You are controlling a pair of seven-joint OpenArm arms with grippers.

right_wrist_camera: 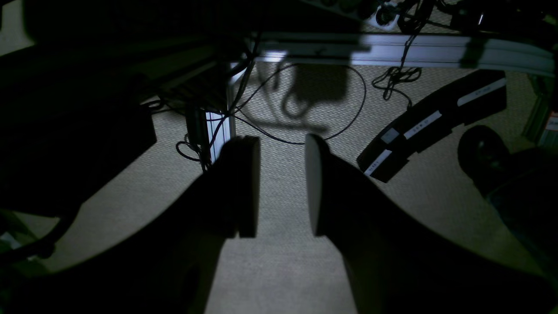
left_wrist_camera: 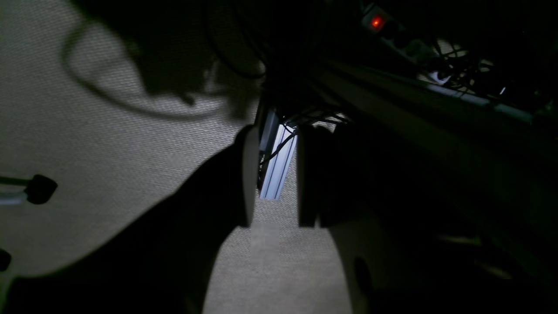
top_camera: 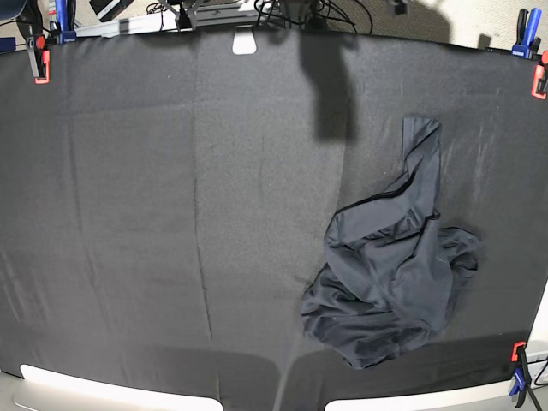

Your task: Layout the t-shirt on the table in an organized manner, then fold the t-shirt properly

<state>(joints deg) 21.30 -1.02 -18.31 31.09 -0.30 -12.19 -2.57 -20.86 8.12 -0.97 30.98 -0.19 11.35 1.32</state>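
The t-shirt (top_camera: pixel 390 282) lies crumpled (one strip stretching away), apparently unfolded.

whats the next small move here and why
Probably bring the left tool, on the shirt's side of the base view, over the table and down to the t-shirt. The shirt lies crumpled in a heap, one strip trailing toward the far edge, and both wrist views show open, empty jaws above the floor.

A robotics lab is showing here: clamps (top_camera: pixel 39 64) are pinning black cloth over the surface (top_camera: pixel 171 214), while cables (right_wrist_camera: pixel 305 104), aluminium framing (right_wrist_camera: pixel 414 50) and a power strip (left_wrist_camera: pixel 392 32) are lying beyond the gripper (right_wrist_camera: pixel 282 187).
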